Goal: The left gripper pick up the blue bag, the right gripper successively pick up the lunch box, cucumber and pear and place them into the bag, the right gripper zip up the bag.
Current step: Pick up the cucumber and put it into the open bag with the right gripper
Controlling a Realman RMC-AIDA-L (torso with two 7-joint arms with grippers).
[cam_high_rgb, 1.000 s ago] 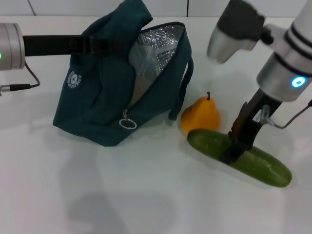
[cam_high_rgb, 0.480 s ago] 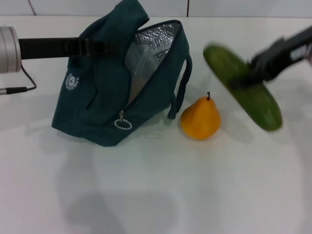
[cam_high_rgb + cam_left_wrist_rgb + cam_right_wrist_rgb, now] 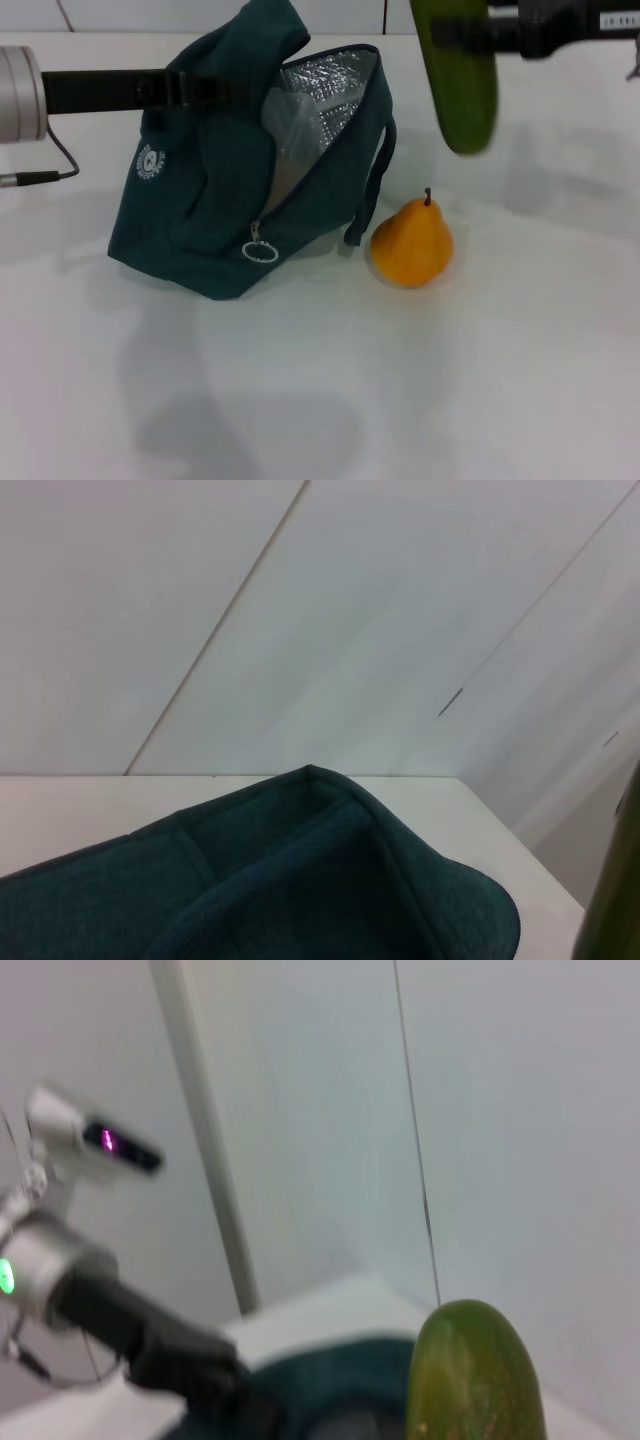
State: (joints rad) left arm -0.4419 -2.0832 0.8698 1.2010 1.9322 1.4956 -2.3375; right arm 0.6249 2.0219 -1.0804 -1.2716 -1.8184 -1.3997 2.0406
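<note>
You have the white table (image 3: 420,400) spread across the whole head view, and on its left half sits the blue bag (image 3: 215,215), slumped on its side with its mouth gaping toward the right so the silver foil lining (image 3: 325,95) shows. Its top fabric is pulled up to a peak where the left gripper (image 3: 225,88) reaches in horizontally from the left edge on its black arm; its fingers are pinched on the bag's upper fabric, though the tips themselves are buried in the cloth. One loop handle (image 3: 375,185) hangs down the bag's right side, the ring zipper pull (image 3: 260,250) dangles at the front lower edge, and the small white round logo (image 3: 150,162) sits on the left face. Up at the top right, the cucumber (image 3: 455,75) hangs in the air, tilted nearly upright, above and to the right of the bag's opening and well clear of the table. The right gripper (image 3: 480,32) comes in from the right edge and is clamped across the cucumber's upper part. Below it, the pear (image 3: 412,245) stands on the table just beside the bag's handle, stem up.
</note>
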